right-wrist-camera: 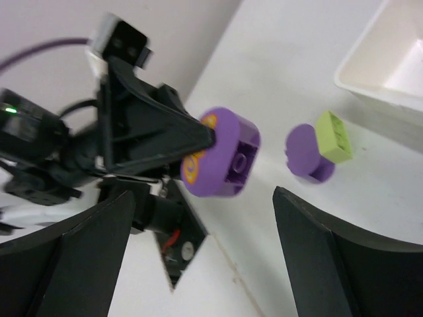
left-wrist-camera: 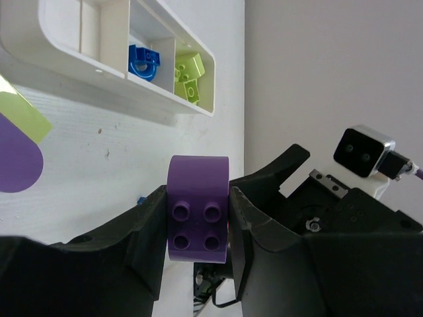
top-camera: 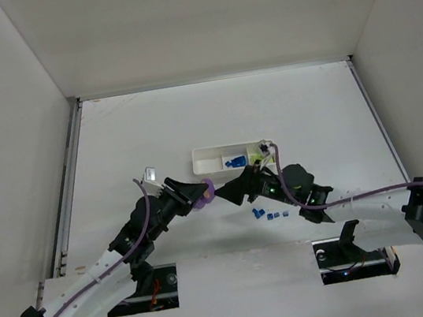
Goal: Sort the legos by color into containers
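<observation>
My left gripper (top-camera: 195, 194) is shut on a rounded purple piece (left-wrist-camera: 198, 214) and holds it above the table, in front of the tray; the piece also shows in the right wrist view (right-wrist-camera: 221, 155). A second purple piece (right-wrist-camera: 305, 153) lies on the table with a yellow-green block (right-wrist-camera: 334, 137) on it. The white tray (top-camera: 205, 159) holds a dark-blue piece (left-wrist-camera: 143, 61) in its middle compartment and yellow-green blocks (left-wrist-camera: 190, 76) in its right one. My right gripper (top-camera: 230, 191) is open and empty, facing the held purple piece.
Several tiny dark-blue bricks (top-camera: 268, 214) lie on the table in front of the tray, under my right arm. White walls enclose the table at the back and on both sides.
</observation>
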You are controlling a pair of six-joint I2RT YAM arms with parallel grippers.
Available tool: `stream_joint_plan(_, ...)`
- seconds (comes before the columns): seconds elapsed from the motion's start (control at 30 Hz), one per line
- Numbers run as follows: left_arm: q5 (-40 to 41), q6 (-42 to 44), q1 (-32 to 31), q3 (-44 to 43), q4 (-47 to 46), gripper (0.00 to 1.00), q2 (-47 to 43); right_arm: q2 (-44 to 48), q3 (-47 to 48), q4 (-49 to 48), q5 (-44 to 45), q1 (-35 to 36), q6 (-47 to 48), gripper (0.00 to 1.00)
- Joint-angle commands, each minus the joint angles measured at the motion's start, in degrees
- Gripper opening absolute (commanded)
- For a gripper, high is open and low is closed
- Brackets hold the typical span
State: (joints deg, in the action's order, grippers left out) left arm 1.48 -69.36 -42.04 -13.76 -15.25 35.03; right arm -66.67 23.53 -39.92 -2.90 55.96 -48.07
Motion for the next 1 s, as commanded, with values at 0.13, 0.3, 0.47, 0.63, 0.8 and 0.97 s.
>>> stream_joint_plan(0.13,-6.9,-7.2,2.3,2.4,-5.9,0.13,-4.7,-6.9,-0.2,-23.7,-11.0,-4.0,-12.5,0.92)
stream_joint_plan(0.3,-8.9,-8.4,3.3,2.5,-6.0,0.13,-6.6,-14.2,-0.8,-33.0,-11.4,-3.8,-16.0,0.89)
stream_joint_plan(0.47,-9.0,-9.4,3.3,2.8,-7.0,0.14,-7.4,-21.2,-0.3,-40.4,-12.8,-3.7,-19.7,0.75)
stream_joint_plan(0.63,-9.5,-9.4,3.3,2.8,-7.7,0.14,-6.2,-25.6,-0.3,-48.9,-14.0,-4.1,-23.5,0.61)
stream_joint_plan(0.8,-9.5,-9.5,3.5,2.9,-7.3,0.14,-6.7,-27.0,-1.9,-52.3,-13.8,-5.3,-24.3,0.59)
stream_joint_plan(0.97,-9.5,-9.6,3.2,3.4,-7.8,0.14,-6.4,-26.1,-2.2,-52.3,-13.4,-5.6,-23.9,0.51)
